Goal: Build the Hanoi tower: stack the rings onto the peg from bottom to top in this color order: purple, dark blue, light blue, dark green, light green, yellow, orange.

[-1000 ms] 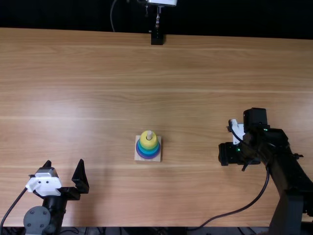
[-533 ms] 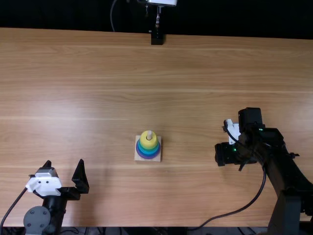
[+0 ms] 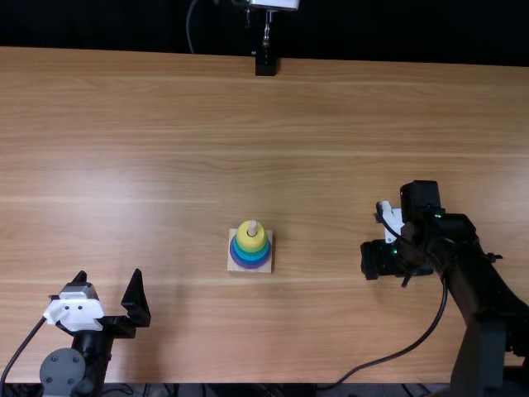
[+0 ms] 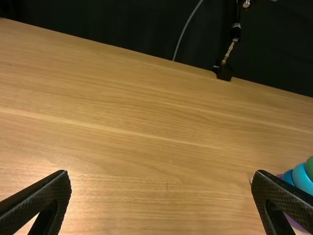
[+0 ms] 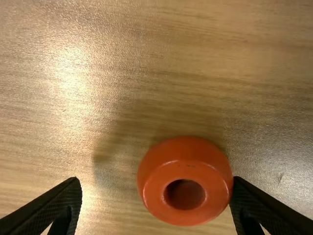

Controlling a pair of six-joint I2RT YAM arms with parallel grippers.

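Note:
My left gripper [image 3: 110, 279] stands open at the near left of the table. In the left wrist view, my left gripper [image 4: 161, 178] has nothing between its fingers. My right gripper [image 3: 385, 259] is at the right, pointing down. On the peg [image 3: 253, 226] at the table's middle are purple, blue and green rings under a yellow ring [image 3: 250, 241]. A green ring [image 4: 310, 167] shows above a light blue ring [image 4: 302, 180]. In the right wrist view, my right gripper [image 5: 155, 182] is open around the orange ring [image 5: 176, 153], which lies flat close to one finger.
The square wooden base [image 3: 235, 268] supports the stack between the arms. A black cable [image 3: 401, 353] loops beside the right arm near the front edge. At the far edge stands a black clamp mount [image 3: 265, 64].
My right gripper has moved a little to the left, slowing in the latest half second. The left arm and the ring stack have stayed still.

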